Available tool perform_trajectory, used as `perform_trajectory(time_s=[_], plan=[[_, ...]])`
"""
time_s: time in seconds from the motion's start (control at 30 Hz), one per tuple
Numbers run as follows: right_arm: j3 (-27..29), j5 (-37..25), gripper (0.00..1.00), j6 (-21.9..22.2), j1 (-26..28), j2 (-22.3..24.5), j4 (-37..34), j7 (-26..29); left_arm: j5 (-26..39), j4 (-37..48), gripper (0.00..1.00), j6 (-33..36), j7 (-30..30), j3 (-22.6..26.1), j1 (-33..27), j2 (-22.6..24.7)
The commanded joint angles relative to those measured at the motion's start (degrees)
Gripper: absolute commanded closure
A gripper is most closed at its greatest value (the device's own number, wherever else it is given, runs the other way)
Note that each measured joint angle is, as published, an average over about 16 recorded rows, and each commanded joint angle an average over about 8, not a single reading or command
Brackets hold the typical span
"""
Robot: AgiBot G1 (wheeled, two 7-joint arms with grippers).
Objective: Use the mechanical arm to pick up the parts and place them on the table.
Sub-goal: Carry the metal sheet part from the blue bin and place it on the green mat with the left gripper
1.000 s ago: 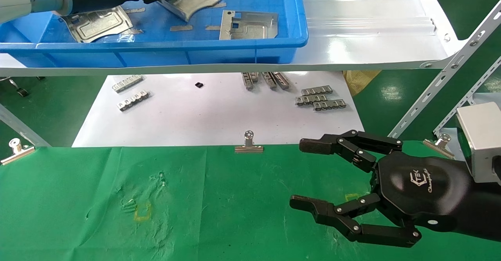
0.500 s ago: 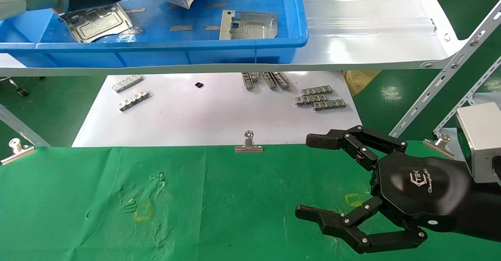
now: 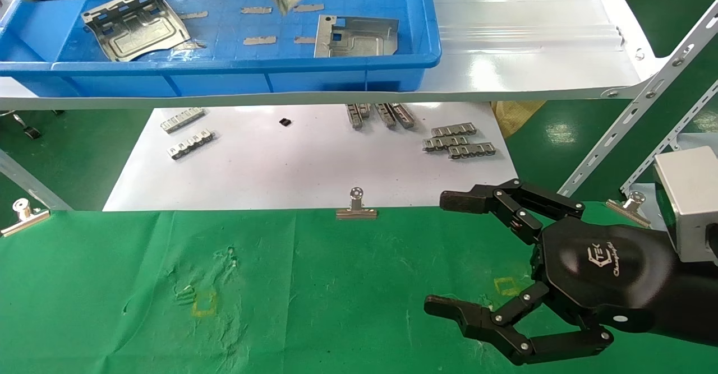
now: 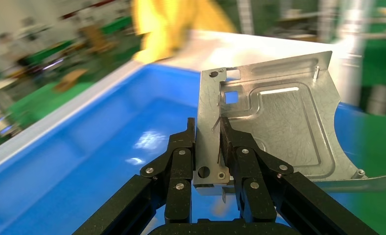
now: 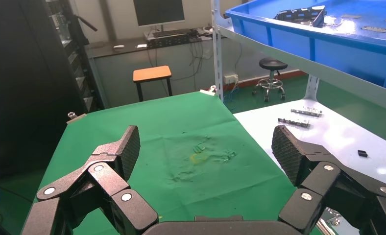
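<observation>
Over the last second I raised the left end effector [image 4: 208, 128], clamped on one silvery stamped sheet-metal plate [image 4: 274, 132], clear of the blue plastic bin [image 3: 359, 65] beyond the far edge of the green cloth counter [image 3: 314, 284]. Pick secured; placing remained. My right end effector [image 3: 443, 253] hung open near the right edge.

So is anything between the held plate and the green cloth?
Judging by the head view, the blue bin's front wall and white shelf edge lie between the plate in the left gripper and the green cloth.
</observation>
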Motion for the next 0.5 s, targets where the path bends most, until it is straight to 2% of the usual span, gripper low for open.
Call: perform_trajectory(time_s=[0.03, 0.2, 0.37, 0.5], plan=[[0.0, 0.0, 0.00, 0.0, 0.0, 0.0, 0.0, 0.0, 0.1, -0.5, 1.00, 5.2, 1.2, 0.2, -0.2, -1.0], [0.0, 0.0, 0.00, 0.0, 0.0, 0.0, 0.0, 0.0, -0.1, -1.8, 1.00, 12.0, 4.6, 0.9, 0.2, -2.4], [0.0, 0.0, 0.00, 0.0, 0.0, 0.0, 0.0, 0.0, -2.7, -5.6, 1.00, 13.3, 6.3, 1.3, 2.3, -5.3], [0.0, 0.0, 0.00, 0.0, 0.0, 0.0, 0.0, 0.0, -7.0, -12.2, 1.00, 13.6, 5.6, 2.4, 5.5, -8.4]])
